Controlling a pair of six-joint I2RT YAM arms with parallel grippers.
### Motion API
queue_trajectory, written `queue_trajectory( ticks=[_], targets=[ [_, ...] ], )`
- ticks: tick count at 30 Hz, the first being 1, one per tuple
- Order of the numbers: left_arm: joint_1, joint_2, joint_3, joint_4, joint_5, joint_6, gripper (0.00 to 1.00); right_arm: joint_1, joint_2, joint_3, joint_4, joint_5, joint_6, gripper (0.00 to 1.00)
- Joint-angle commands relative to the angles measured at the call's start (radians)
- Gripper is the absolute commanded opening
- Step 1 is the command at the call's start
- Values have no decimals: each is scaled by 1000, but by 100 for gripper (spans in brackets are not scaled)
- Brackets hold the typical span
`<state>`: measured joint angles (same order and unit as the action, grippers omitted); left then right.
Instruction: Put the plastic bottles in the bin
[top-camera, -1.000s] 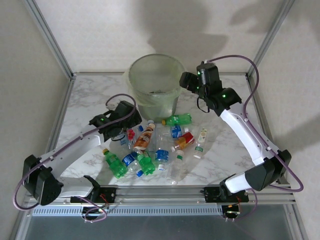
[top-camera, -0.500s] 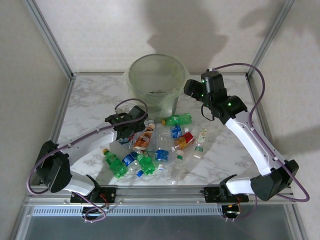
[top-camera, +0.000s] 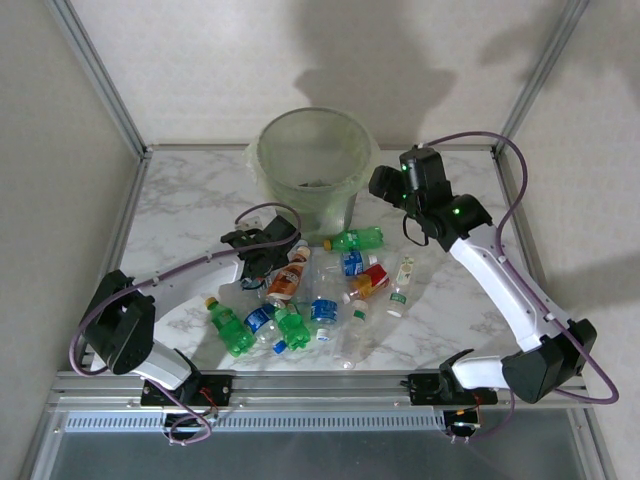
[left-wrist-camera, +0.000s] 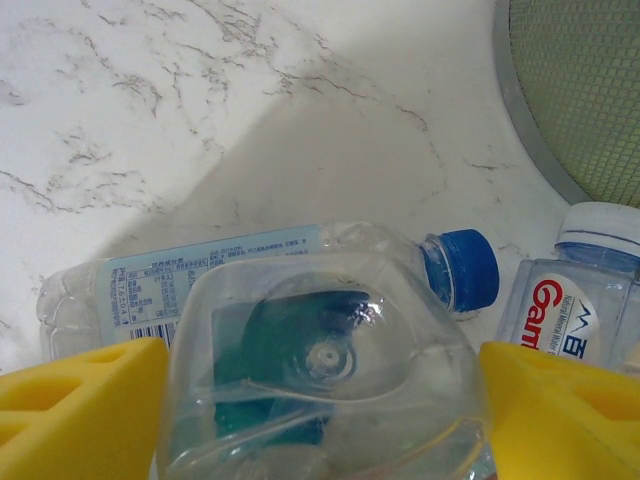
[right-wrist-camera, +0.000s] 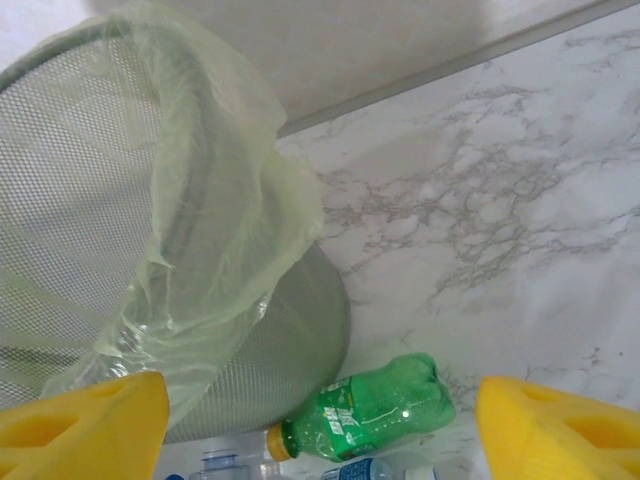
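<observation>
From above, the left pincer (top-camera: 283, 252) is low, just in front of the bin (top-camera: 315, 205). It is at the edge of the plastic bottles (top-camera: 320, 300), which are heaped on the bench (top-camera: 180, 200). The right pincer (top-camera: 385, 183) hangs beside the bin's right wall. I fear the arms may meet if both go to the bin's mouth together. Bare bench lies left and right of the bin.

In the left wrist view, the pads (left-wrist-camera: 80, 400) sit on both sides of a clear bottle (left-wrist-camera: 320, 350), so this pincer is still closing on it. Its thin smooth wall could buckle or slip. A blue-capped bottle (left-wrist-camera: 250, 265) just behind it, toward the bin, may be dragged along.

In the right wrist view, the right pincer is released, with nothing between its pads. The loose bag (right-wrist-camera: 230, 230) over the bin's rim could snag a finger. A green bottle (right-wrist-camera: 370, 405) lies at the bin's foot.
</observation>
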<state>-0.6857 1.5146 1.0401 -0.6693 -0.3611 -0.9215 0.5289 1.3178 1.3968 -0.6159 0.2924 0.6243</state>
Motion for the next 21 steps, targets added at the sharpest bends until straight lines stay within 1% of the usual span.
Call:
queue_trajectory(
  ticks=[1,4,9,14,21],
  targets=[
    [0,4,-28,6,-29,-8,77,3,-37,-23,-13,29,18,80],
    [0,5,-37,9,-25,-10,73,2,-47,-39,-16,34,24,80],
    [0,3,-41,14,-28,-5,69,2,-63,-57,-16,43,29,81],
    [0,-11,-39,5,-46,-7,62,2,-72,-62,-13,49,29,81],
    [0,-48,-30,-15,-65,-12,59,3,-74,-57,-12,54,28,80]
  ],
)
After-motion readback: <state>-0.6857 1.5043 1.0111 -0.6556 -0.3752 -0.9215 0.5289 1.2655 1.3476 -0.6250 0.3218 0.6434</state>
